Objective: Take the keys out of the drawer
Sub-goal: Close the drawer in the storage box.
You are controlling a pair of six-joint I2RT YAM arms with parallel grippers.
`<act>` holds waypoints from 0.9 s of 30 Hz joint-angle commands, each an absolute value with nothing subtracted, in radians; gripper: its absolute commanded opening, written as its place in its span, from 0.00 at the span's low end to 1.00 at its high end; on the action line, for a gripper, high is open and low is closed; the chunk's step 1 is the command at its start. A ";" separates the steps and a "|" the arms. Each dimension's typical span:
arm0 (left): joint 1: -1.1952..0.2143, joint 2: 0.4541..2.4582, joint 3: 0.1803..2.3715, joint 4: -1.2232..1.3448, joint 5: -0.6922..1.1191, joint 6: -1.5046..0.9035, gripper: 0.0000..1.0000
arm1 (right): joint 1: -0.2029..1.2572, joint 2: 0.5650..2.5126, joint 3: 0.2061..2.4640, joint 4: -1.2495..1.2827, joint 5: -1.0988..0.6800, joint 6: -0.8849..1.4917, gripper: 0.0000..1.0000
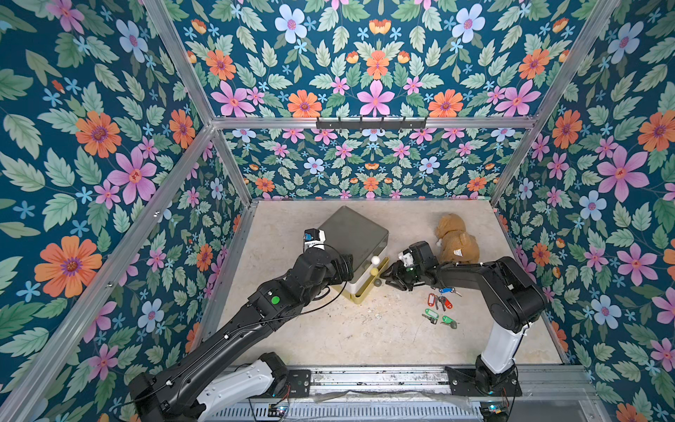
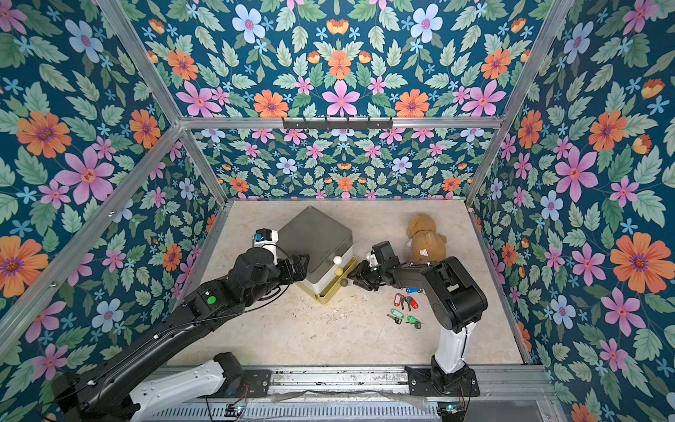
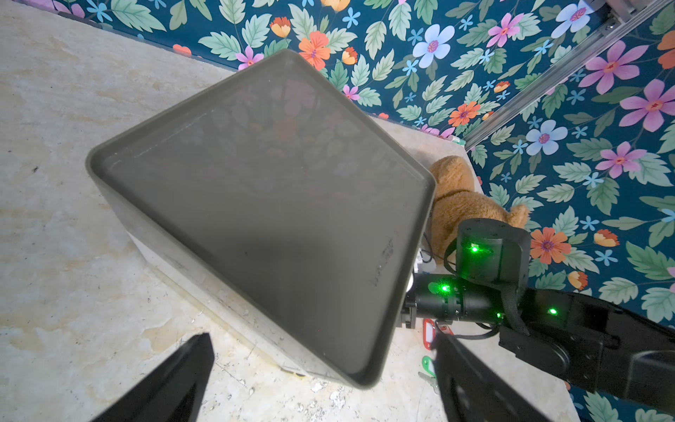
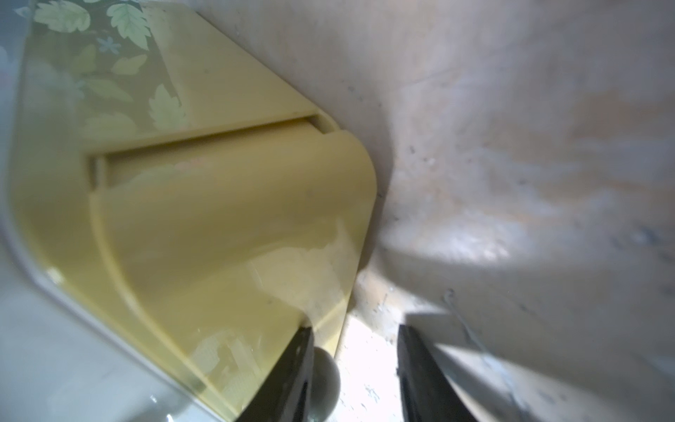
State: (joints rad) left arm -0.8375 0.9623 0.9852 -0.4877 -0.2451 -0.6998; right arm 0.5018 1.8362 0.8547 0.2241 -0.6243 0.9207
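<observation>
Several keys lie on the table right of the cabinet in both top views: a blue tag (image 1: 446, 291), red tags (image 1: 431, 299) and green tags (image 1: 431, 314). The yellow bottom drawer (image 1: 369, 292) of the small grey-topped cabinet (image 1: 354, 234) stands pulled out. My right gripper (image 1: 391, 272) is open at the drawer's front corner. In the right wrist view its fingers (image 4: 299, 350) flank the grey knob (image 4: 325, 380), which touches one finger. No key shows in the visible part of the drawer (image 4: 219, 219). My left gripper (image 3: 321, 336) is open, straddling the cabinet's near corner.
A brown plush bear (image 1: 456, 239) lies behind the right arm near the right wall. A black hook rail (image 1: 370, 123) hangs on the back wall. White and yellow knobs (image 1: 375, 260) stick out above the grey one. Flowered walls close in three sides.
</observation>
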 commanded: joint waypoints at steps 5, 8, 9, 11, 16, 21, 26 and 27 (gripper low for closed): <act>-0.836 0.932 0.976 -0.479 -0.272 -0.698 0.99 | 0.505 1.856 0.860 0.347 -0.656 0.972 0.43; -0.837 0.910 0.961 -0.479 -0.277 -0.705 0.99 | 0.505 1.859 0.865 0.357 -0.657 0.977 0.43; -0.837 0.902 0.956 -0.481 -0.280 -0.707 0.99 | 0.506 1.863 0.870 0.356 -0.658 0.977 0.43; -0.836 0.893 0.950 -0.484 -0.282 -0.709 0.99 | 0.506 1.869 0.878 0.357 -0.660 0.979 0.43; -0.836 0.884 0.945 -0.492 -0.284 -0.710 0.99 | 0.506 1.880 0.891 0.366 -0.658 0.984 0.43; -0.836 0.875 0.932 -0.497 -0.292 -0.710 0.99 | 0.506 1.885 0.904 0.351 -0.654 0.983 0.43; -0.836 0.863 0.917 -0.499 -0.308 -0.713 0.99 | 0.506 1.874 0.905 0.289 -0.624 0.954 0.43; -0.836 0.862 0.919 -0.504 -0.314 -0.713 0.99 | 0.506 1.865 0.901 0.274 -0.612 0.947 0.43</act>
